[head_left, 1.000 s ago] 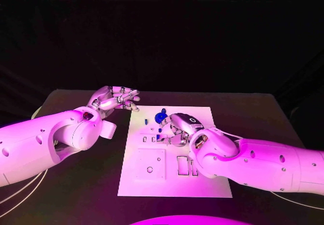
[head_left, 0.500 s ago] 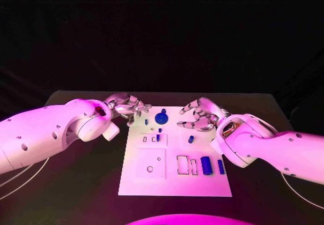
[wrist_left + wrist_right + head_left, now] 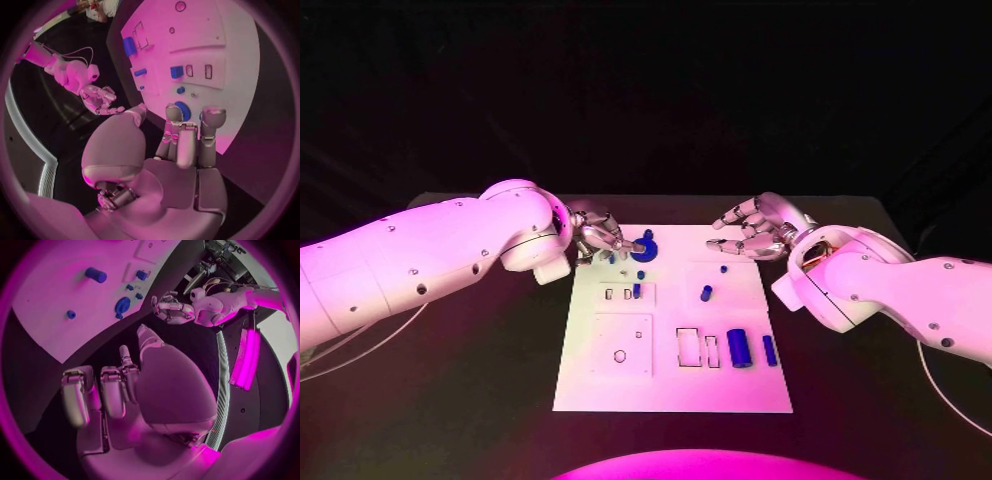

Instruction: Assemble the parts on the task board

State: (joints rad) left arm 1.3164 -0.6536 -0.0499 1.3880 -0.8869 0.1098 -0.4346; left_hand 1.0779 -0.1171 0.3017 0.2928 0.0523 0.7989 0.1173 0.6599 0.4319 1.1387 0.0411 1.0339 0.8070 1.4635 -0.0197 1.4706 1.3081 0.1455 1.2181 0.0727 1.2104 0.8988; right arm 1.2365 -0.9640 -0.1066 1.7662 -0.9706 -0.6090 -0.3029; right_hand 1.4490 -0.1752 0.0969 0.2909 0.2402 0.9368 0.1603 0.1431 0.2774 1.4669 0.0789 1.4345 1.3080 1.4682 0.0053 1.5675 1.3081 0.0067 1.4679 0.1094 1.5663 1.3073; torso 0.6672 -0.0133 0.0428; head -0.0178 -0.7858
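The white task board [image 3: 675,385] lies in the middle of the table. At its far left end stands a round blue part [image 3: 645,248]. My left hand [image 3: 603,235] hovers just left of it, fingers apart and holding nothing; the left wrist view shows the fingers [image 3: 187,135] stretched toward that round part [image 3: 182,108]. Off the board's far right corner is my right hand [image 3: 754,228], loosely spread and empty. A blue cylinder [image 3: 738,348] and a slim blue bar [image 3: 770,349] lie near the board's right edge. Small blue pieces [image 3: 707,293] sit mid-board.
The board has a square plate [image 3: 622,346] at its left and slots [image 3: 691,347] beside it. A blue peg [image 3: 638,291] stands in the small slots. Bare black table [image 3: 877,400] surrounds the board.
My right hand has lifted off the middle of the board and drawn back to its far right corner, uncovering the blue parts. My left hand has moved right, close to the round part.
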